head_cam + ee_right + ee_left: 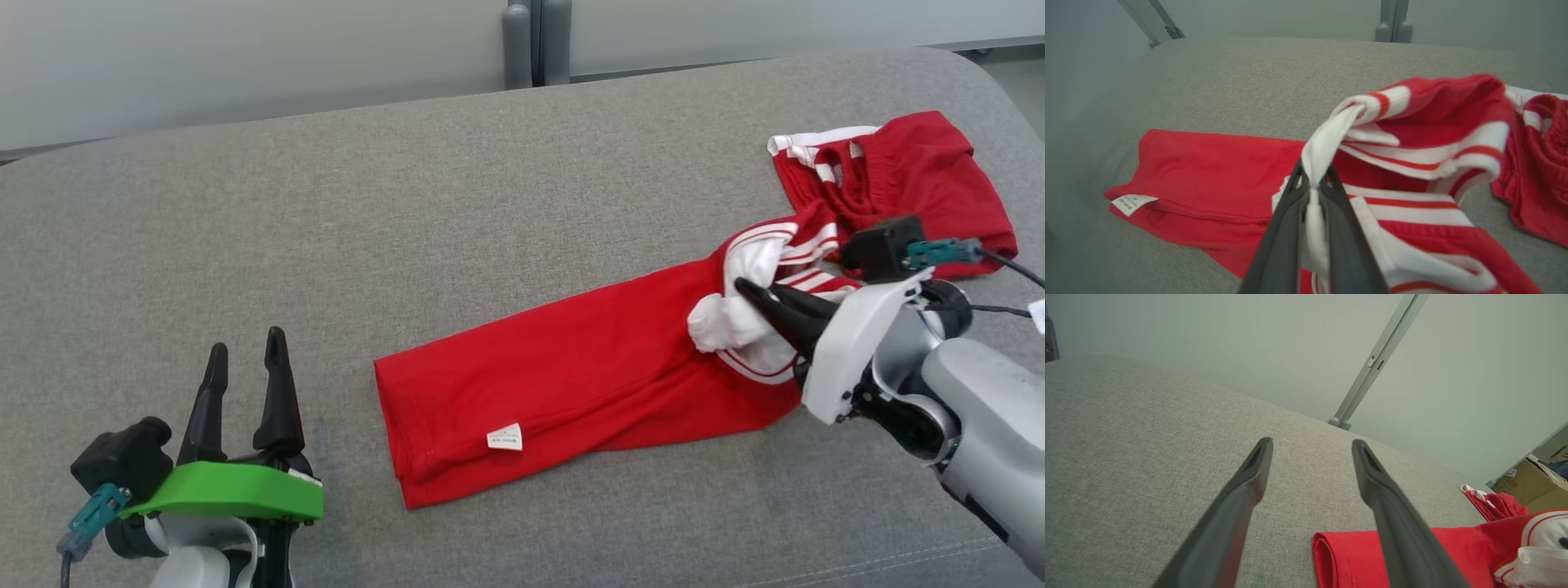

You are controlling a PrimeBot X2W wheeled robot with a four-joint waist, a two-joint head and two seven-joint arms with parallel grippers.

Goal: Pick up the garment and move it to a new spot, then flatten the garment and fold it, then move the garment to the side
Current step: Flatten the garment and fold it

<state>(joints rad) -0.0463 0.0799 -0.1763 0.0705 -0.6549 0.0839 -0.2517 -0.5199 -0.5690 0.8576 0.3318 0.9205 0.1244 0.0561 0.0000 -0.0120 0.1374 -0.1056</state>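
Garment (571, 384): a red piece with white stripes is laid out long across the middle and right of the grey cloth-covered worktop (408, 204), its plain hemmed end towards the left and its striped end bunched at the right.
Right hand (1312, 171): it is closed on a white fold (1327, 143) of the striped end, with the cloth pinched thin between the two fingers.
Reason for the hold: the fold is raised off the worktop while the red body lies flat, so a lift or drag from this end is judged to be the step in hand.
Left hand (246, 343): it is held open and empty at the lower left, apart from the hemmed end, and is judged to be kept ready for a second grip.
White label (504, 438): it is seen near the hem, face up.
Red bundle (898, 180): it is crumpled at the far right, touching the striped end; it is judged to be a separate piece.
Obstacles: the bundle is judged likely to stay where it is; free worktop is left to the left and the front.
Surroundings: a grey post (531, 41) is seen behind the worktop, and a cardboard box (1527, 486) beyond its edge.
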